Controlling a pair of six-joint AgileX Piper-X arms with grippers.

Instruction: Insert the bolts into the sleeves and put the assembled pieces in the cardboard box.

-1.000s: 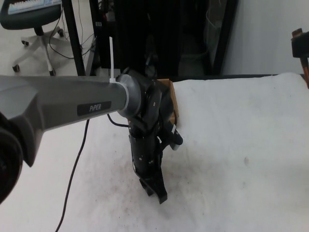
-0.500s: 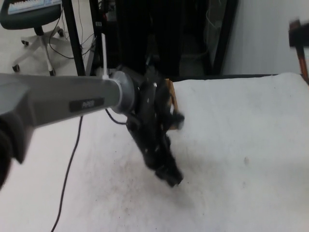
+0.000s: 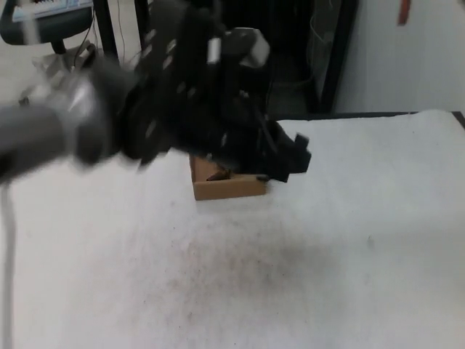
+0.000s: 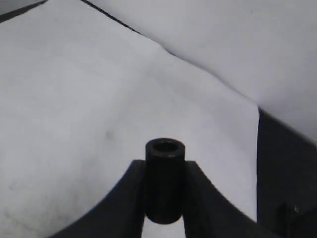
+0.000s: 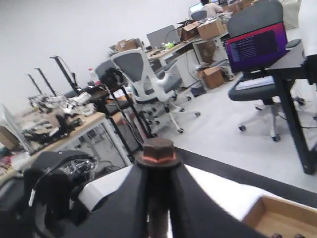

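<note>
1. My left gripper (image 4: 165, 171) is closed on a black sleeve (image 4: 164, 184), whose open bore projects past the fingertips
2. My right gripper (image 5: 158, 173) clamps a bolt (image 5: 157, 149), hex head just beyond the fingertips
3. The cardboard box (image 5: 280, 215) lies below the left gripper
4. Judgement: I should align bolt and bore squarely before pushing, since tilt risks jamming

The grey and black arm (image 3: 87, 123), earlier angled down onto the white cloth-covered bench (image 3: 363, 254), has been lifted and swung upward. Its gripper (image 3: 294, 156) has been turned rightward, and the brown cardboard box (image 3: 227, 187) has been uncovered.
</note>
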